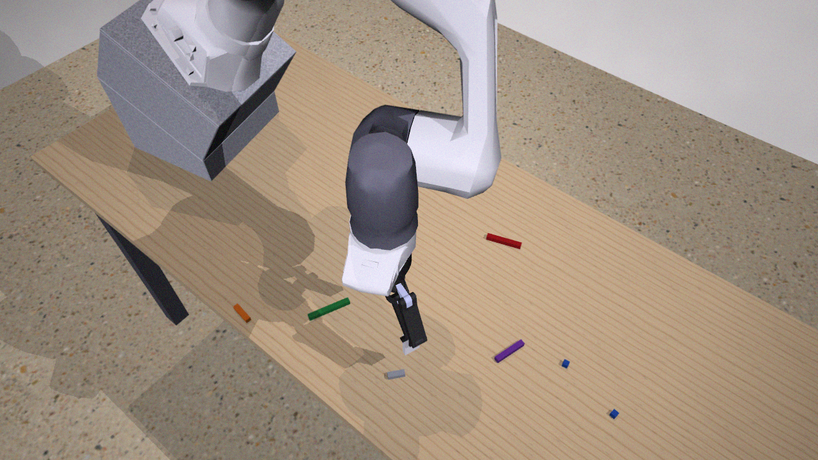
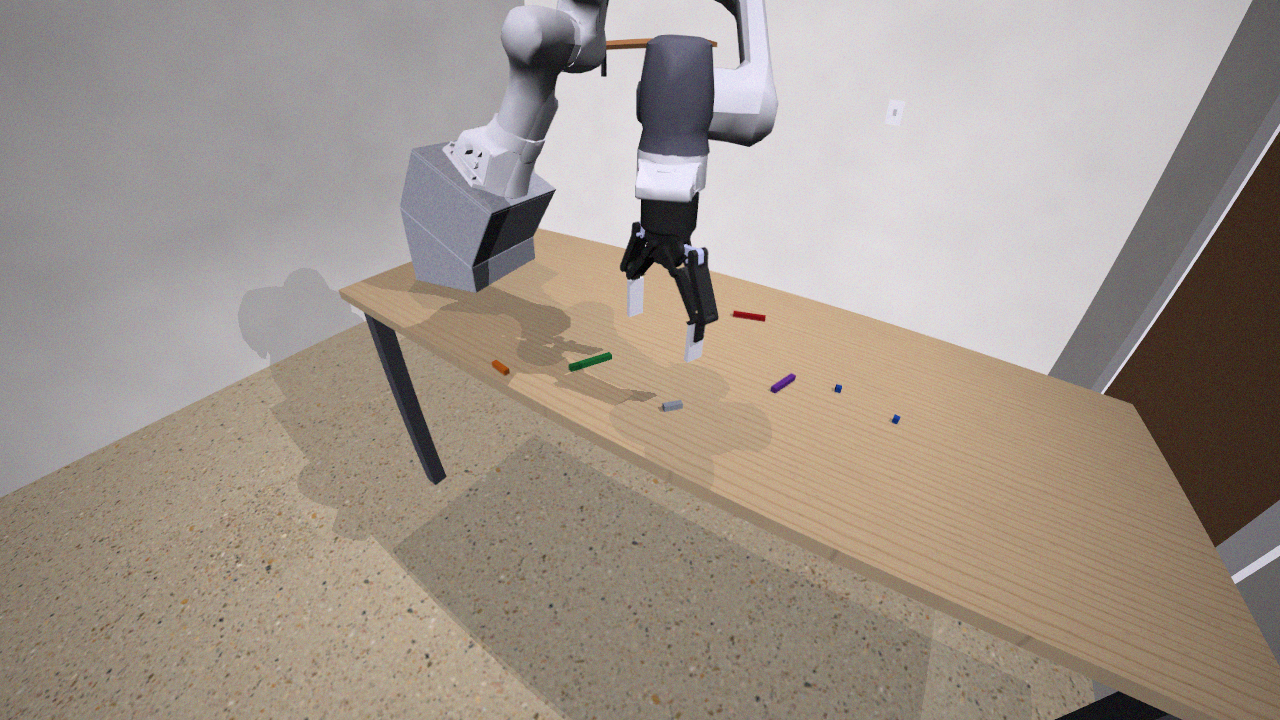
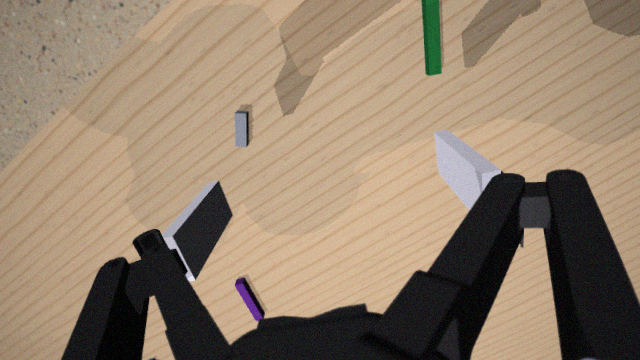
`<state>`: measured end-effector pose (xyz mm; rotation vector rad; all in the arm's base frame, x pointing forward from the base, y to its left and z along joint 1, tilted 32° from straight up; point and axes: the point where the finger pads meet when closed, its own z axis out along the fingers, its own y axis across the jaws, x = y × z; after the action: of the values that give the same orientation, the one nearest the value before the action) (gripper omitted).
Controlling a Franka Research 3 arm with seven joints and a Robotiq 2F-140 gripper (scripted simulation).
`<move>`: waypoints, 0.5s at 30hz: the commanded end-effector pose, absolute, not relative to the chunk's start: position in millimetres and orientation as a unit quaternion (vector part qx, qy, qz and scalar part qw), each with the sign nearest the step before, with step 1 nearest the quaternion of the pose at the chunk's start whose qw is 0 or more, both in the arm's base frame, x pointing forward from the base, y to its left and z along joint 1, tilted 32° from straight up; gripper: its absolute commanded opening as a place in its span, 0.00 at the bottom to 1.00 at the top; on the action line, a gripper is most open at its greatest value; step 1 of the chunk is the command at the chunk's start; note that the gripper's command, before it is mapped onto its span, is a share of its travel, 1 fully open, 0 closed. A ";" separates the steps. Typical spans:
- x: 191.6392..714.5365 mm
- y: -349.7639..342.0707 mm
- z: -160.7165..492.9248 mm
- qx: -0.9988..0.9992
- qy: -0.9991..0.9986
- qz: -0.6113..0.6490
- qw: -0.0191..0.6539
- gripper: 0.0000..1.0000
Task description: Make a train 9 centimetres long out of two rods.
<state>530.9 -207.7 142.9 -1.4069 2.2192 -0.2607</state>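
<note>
Around the purple rod [image 1: 509, 351] [image 2: 783, 383] [image 3: 249, 299] on the wood-grain table [image 1: 657, 320] [image 2: 1002, 501] [image 3: 320, 260] lie two blue rods at one side, and grey [image 1: 395, 374] [image 2: 672, 405] [image 3: 241, 129], green [image 1: 328, 308] [image 2: 590, 361] [image 3: 432, 40], orange [image 1: 241, 312] [image 2: 500, 367] and red [image 1: 503, 241] [image 2: 749, 315] rods well apart from it.
</note>
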 end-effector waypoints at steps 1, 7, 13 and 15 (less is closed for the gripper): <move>518.3 -220.1 139.1 -0.540 0.788 -0.130 0.265 1.00; 440.7 -225.1 91.4 -0.494 0.823 -0.117 0.253 1.00; 422.1 -223.8 80.6 -0.484 0.831 -0.112 0.249 0.23; 422.1 -223.8 80.6 -0.484 0.831 -0.112 0.249 0.23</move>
<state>422.6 -221.1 79.5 -1.2272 2.3453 -0.2332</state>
